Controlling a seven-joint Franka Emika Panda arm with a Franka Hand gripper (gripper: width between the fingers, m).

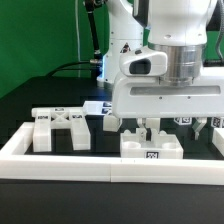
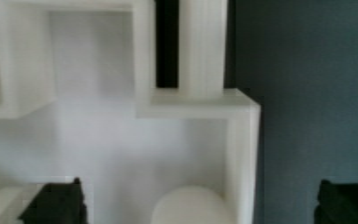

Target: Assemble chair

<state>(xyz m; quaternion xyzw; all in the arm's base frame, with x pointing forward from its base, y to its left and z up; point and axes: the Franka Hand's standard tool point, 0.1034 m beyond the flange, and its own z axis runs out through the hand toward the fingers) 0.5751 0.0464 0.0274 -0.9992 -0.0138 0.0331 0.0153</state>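
Note:
A chunky white chair block (image 1: 150, 147) with a black-and-white tag on its front stands just behind the front rail. My gripper (image 1: 173, 130) hangs right above it, open. In the wrist view the same white block (image 2: 105, 130) fills most of the picture, with a rounded nub on it between the jaws. My gripper (image 2: 201, 205) straddles one side of the block with its dark fingertips (image 2: 51, 202) wide apart, and nothing is gripped. Another white chair piece (image 1: 60, 128) with several tags is at the exterior view's left.
A long low white border rail (image 1: 100, 165) runs along the front and up the exterior view's left side. The marker board (image 1: 96, 108) lies flat behind the parts. More white tagged pieces (image 1: 186, 121) sit behind the gripper at the exterior view's right.

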